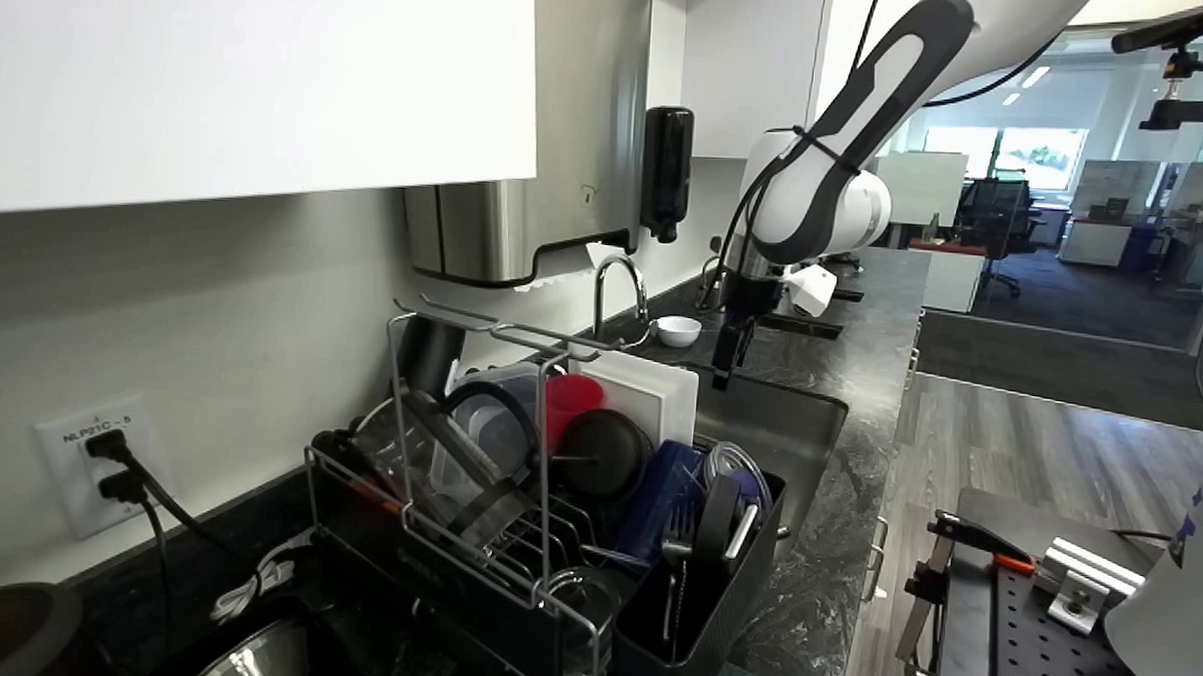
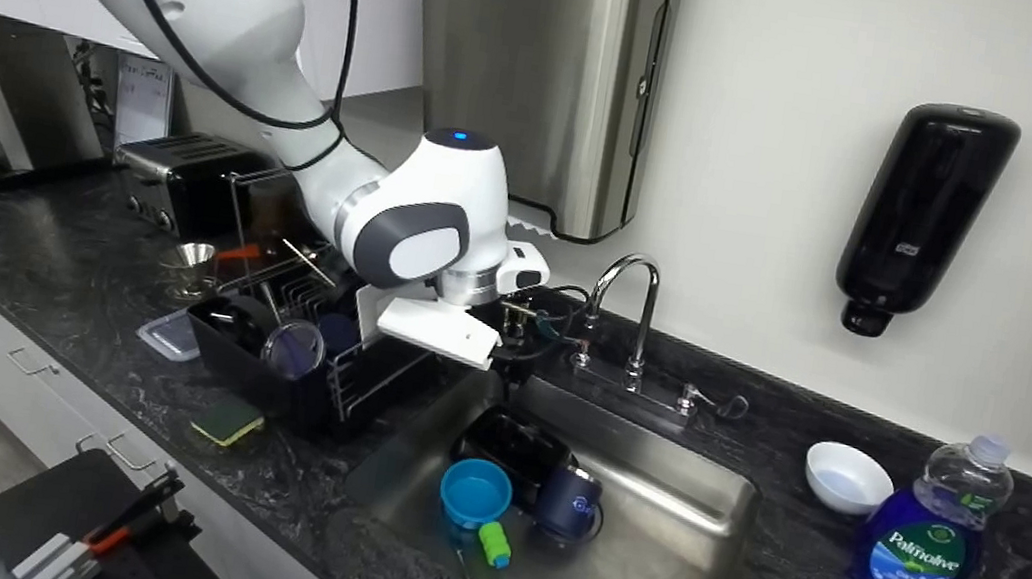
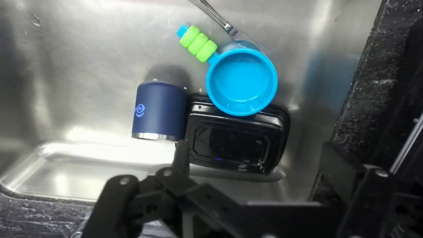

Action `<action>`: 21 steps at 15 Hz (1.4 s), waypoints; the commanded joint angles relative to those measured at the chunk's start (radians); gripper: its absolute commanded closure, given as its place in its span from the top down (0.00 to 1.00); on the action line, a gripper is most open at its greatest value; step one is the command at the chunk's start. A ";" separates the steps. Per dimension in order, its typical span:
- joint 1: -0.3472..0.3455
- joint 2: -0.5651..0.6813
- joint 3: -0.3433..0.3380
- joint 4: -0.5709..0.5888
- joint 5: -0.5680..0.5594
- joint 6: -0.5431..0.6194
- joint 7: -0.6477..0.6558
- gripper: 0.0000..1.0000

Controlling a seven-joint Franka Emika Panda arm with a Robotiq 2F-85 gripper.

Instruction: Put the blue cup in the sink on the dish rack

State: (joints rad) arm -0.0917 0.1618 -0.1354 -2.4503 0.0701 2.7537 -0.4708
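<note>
A dark navy-blue cup point(image 3: 160, 110), with a light blue logo and a steel rim, lies on its side in the sink point(image 2: 638, 569); by colour I take it as the blue cup. Beside it a bright blue cup point(image 3: 242, 82) with a green-ringed handle faces upward, overlapping a black container in the wrist view. My gripper point(image 3: 261, 162) hangs high over the sink, open, its fingers point(image 3: 181, 157) wide apart and nothing between them. The navy cup is ahead, off the left finger in that view. In an exterior view the gripper point(image 1: 723, 377) points down behind the dish rack point(image 1: 433, 577).
The black container point(image 3: 231, 142) touches or nearly touches the navy cup. A metal utensil point(image 3: 211, 13) lies beyond. Red cup point(image 1: 571, 402), white tray point(image 1: 650, 395), dark blue cup point(image 1: 661, 500) and pans crowd the rack. The faucet point(image 2: 648, 318), white bowl point(image 2: 848, 478) and soap bottle point(image 2: 925, 539) stand behind or beside the sink.
</note>
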 commanded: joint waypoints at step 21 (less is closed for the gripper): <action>-0.232 0.463 0.206 0.470 0.013 -0.040 -0.040 1.00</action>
State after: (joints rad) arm -0.2908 0.6116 0.0406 -1.9939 0.0874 2.7310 -0.5135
